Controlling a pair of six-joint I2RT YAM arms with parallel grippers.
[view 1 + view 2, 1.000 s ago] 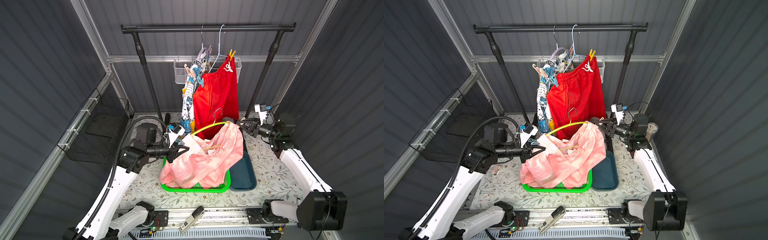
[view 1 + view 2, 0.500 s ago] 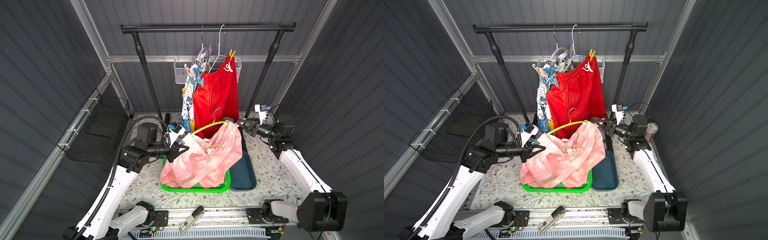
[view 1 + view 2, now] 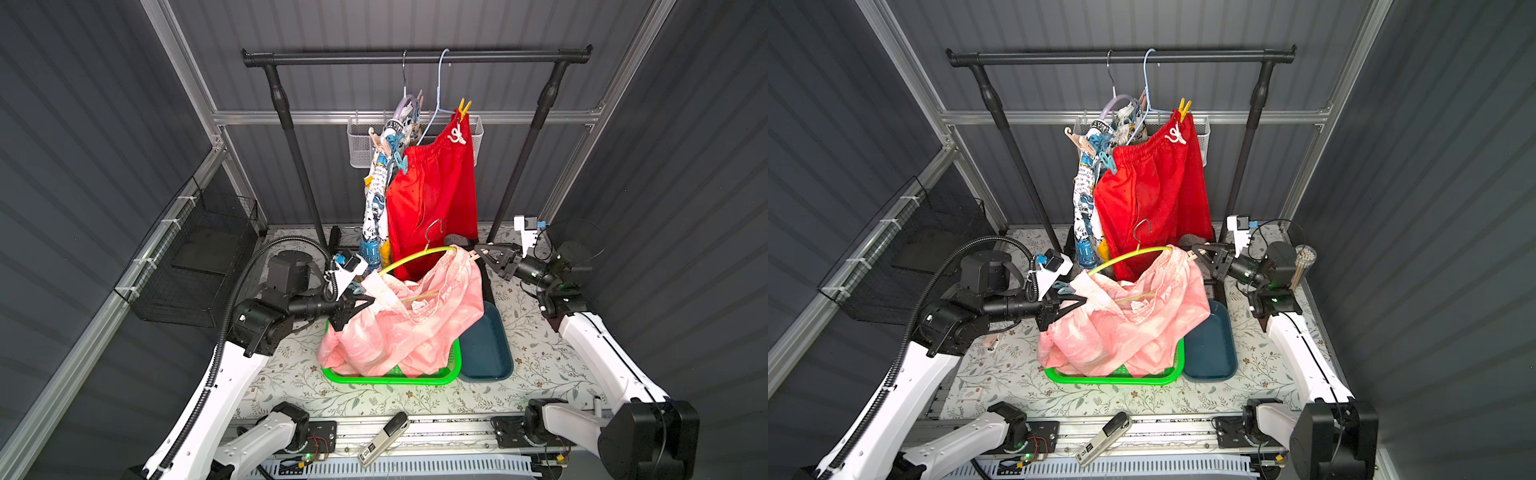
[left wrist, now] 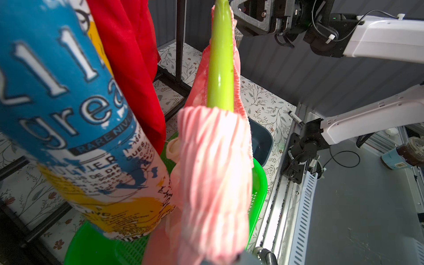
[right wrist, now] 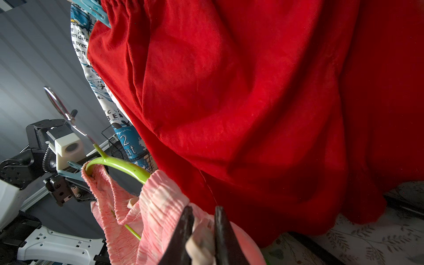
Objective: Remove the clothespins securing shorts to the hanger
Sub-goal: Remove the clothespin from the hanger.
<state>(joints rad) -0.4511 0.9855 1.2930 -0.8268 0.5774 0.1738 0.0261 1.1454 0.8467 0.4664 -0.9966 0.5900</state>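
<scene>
Pale pink shorts (image 3: 407,324) hang from a lime green hanger (image 3: 415,255) held between both arms, drooping into the basket. My left gripper (image 3: 366,300) is shut on the shorts' waistband at one hanger end, with a light blue clothespin (image 3: 1061,286) beside it. In the left wrist view pink fabric (image 4: 213,160) hides the jaws. My right gripper (image 5: 203,213) is shut on a beige clothespin (image 5: 200,238) at the other end. Red shorts (image 3: 432,199) and printed shorts (image 3: 376,195) hang from the rail, pinned by yellow (image 3: 463,107), blue (image 3: 400,160) and beige (image 3: 378,141) clothespins.
A green basket (image 3: 390,376) sits under the pink shorts, a dark blue tray (image 3: 486,357) beside it. The black rail (image 3: 415,56) spans the back on two posts. A white wire basket (image 3: 357,141) hangs behind the clothes and a black wire bin (image 3: 195,257) at the left wall.
The right gripper's jaws have narrowed onto the beige clothespin. The left arm, hanger and pink shorts have stayed about where they were.
</scene>
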